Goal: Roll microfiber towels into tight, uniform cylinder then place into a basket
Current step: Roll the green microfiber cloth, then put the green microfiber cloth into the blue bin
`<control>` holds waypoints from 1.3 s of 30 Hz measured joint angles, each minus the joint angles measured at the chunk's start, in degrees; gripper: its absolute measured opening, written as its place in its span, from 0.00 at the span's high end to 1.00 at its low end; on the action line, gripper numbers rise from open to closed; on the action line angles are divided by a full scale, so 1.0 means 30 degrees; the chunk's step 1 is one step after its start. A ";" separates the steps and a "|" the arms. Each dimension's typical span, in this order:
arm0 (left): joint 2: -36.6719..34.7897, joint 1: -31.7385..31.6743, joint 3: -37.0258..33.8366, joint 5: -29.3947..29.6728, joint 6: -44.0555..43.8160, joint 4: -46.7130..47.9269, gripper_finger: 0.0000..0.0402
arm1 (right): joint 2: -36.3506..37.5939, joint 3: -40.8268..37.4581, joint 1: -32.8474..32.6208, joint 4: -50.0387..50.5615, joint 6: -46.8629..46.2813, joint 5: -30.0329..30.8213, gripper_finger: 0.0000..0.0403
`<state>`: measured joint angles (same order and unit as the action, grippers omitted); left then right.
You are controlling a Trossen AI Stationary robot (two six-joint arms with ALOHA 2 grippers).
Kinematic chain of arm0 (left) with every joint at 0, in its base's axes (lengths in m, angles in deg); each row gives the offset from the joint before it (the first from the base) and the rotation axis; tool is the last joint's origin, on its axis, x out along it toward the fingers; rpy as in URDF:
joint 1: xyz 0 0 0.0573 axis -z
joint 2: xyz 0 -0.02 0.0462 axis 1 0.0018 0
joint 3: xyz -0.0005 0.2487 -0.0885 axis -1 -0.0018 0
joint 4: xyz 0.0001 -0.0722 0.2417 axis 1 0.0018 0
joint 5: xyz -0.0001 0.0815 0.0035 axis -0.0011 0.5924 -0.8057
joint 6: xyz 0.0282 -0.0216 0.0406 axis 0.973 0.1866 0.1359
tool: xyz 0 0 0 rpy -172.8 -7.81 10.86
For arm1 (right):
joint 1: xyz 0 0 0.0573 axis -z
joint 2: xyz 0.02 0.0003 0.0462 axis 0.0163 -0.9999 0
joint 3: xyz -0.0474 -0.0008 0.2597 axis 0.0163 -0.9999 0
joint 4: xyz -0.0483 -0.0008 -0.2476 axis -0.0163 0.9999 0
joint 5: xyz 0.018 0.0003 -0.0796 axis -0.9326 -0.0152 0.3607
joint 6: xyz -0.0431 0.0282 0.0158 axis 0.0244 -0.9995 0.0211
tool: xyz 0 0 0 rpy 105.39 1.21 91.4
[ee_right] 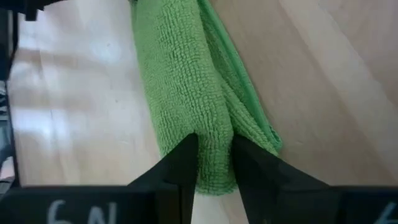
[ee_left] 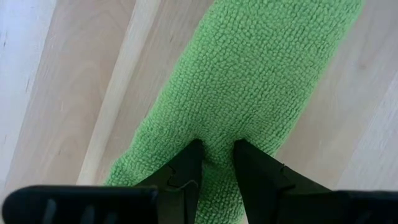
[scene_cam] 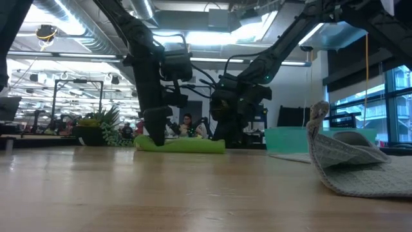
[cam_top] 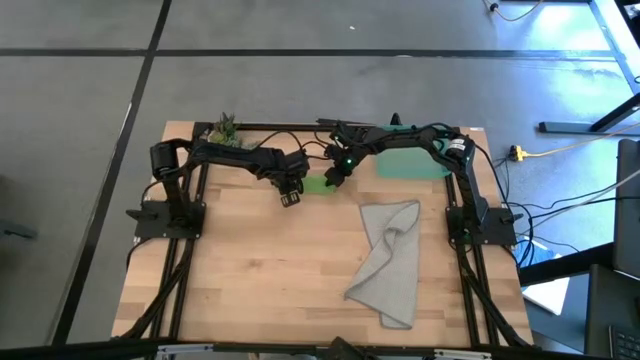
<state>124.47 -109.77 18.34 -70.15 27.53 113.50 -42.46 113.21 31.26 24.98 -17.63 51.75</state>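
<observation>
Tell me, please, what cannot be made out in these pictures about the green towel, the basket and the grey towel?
- Green towel: in the high view both arms cover its ends, so how tight the roll is stays unclear.
- Basket: the low view shows only a wall; the inside is hidden.
- Grey towel: cut off by the low view's right edge.
- Right tool: its fingers straddle the roll; whether they pinch it is unclear.

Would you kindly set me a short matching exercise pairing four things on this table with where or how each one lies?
Things:
1. green towel
2. grey towel
3. basket
4. potted plant

States:
A. at the table's far left corner
B. rolled, a gripper at each end
C. teal, empty, by the right arm
D. crumpled, unrolled

Pairs: 1-B, 2-D, 3-C, 4-A
</observation>
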 joint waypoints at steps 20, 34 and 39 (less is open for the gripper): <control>0.0000 0.0000 -0.0007 -0.0024 -0.0028 0.0000 0.77 | 0.3284 0.0022 0.0192 0.1520 0.1274 0.4880 0.74; 0.0000 0.0000 -0.0007 -0.0036 -0.0087 0.0007 0.77 | 0.6917 0.0058 -0.1716 0.5016 0.2639 1.3506 0.74; 0.0000 0.0000 -0.0007 -0.0041 -0.0087 0.0007 0.77 | 0.7437 0.0058 -0.2925 0.5261 0.3656 1.5136 0.74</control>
<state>124.47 -109.77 18.31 -70.27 27.26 113.52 -20.15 113.39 22.49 40.76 -6.66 97.16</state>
